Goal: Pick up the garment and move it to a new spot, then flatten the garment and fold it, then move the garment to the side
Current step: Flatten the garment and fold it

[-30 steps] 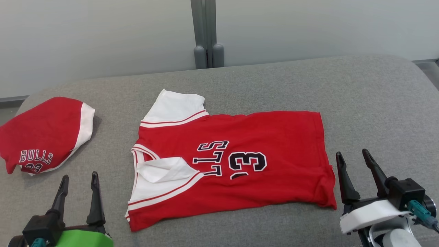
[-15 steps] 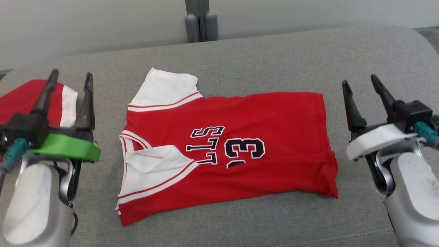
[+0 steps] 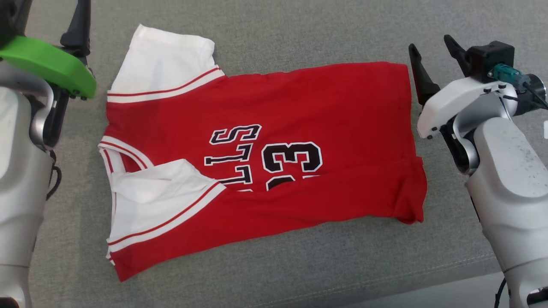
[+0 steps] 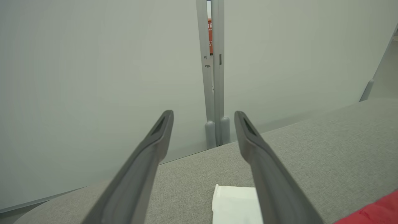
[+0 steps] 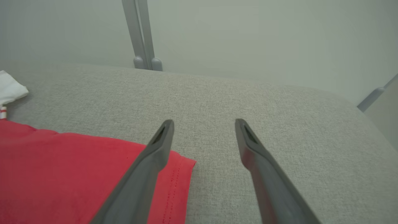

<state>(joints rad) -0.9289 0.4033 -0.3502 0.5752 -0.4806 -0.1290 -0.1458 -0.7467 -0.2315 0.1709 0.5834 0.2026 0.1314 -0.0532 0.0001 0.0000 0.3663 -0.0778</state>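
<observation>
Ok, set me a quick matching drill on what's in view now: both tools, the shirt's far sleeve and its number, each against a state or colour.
Things:
1. left tool
2. right tool
3. far sleeve
4. number 33

States:
A. black, outlined in white
B. open, beside the red hem corner
C. white, lying flat
D. open, near the far sleeve

Pairs: 1-D, 2-B, 3-C, 4-A.

Surface: grey woven cushion (image 3: 299,34), rounded at the far corners, a seam (image 3: 449,266) along the near right edge.
Wall: plain pale grey-green panels (image 4: 93,77) behind the far edge.
Post: grey double upright (image 4: 213,77) between panels, far centre.
Light: soft, even.
</observation>
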